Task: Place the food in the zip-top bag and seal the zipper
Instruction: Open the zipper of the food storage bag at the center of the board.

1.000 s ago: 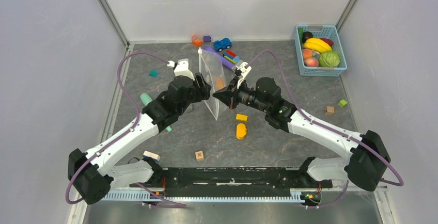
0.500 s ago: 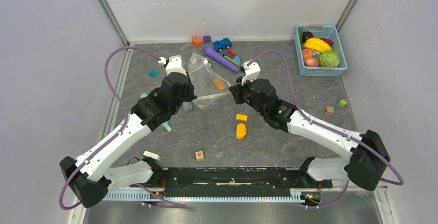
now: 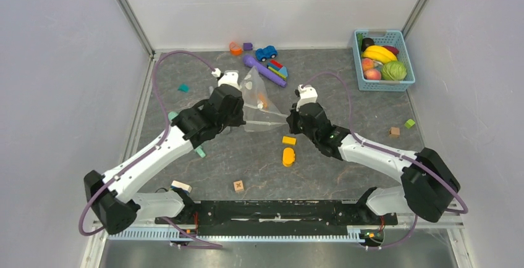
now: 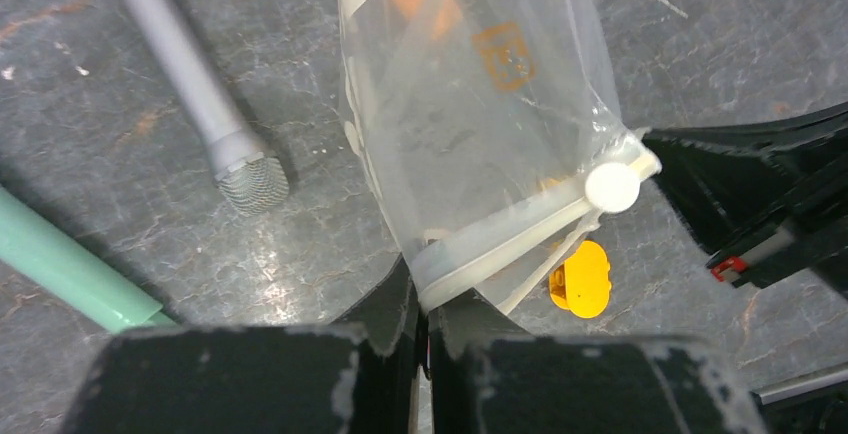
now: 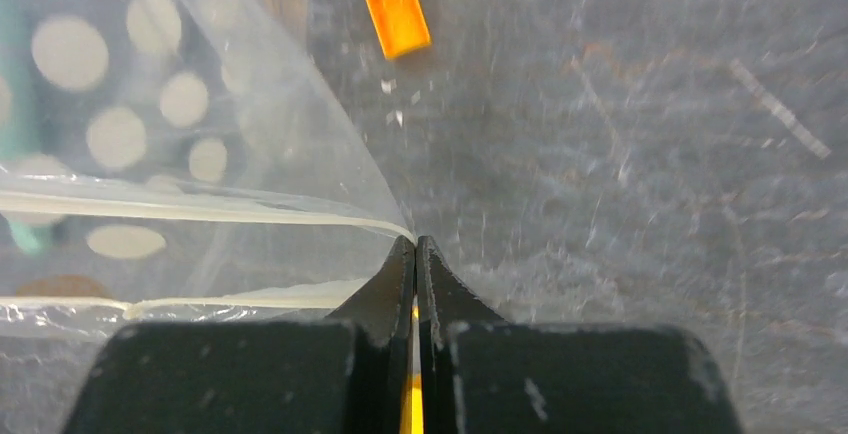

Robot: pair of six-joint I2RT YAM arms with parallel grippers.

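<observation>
The clear polka-dot zip-top bag [image 3: 258, 98] hangs stretched between my two grippers near the middle of the table. My left gripper [image 3: 242, 118] [image 4: 430, 299] is shut on one end of the whitish zipper [image 4: 510, 234]. My right gripper [image 3: 288, 120] [image 5: 415, 246] is shut on the bag's other corner, where the zipper [image 5: 200, 209] ends. The zipper's two strips stand a little apart in the right wrist view. The food, a yellow banana bunch [image 3: 378, 54], green cabbage [image 3: 394, 70], peaches [image 3: 369, 69] and a dark purple piece [image 3: 368, 42], lies in the blue basket [image 3: 384, 87] at the far right.
An orange block [image 5: 392, 4] lies on the table by the bag. Yellow blocks [image 3: 288, 139] [image 3: 288, 156] sit just in front of the right gripper. A purple stick [image 3: 264, 70], blue car [image 3: 266, 52], grey mesh-tipped rod [image 4: 200, 84] and mint cylinder [image 4: 60, 264] lie around.
The bag was upright between the grippers at first; it has since been stretched between both. The left gripper has closed on the zipper's end. Both grippers have shifted to the right.
</observation>
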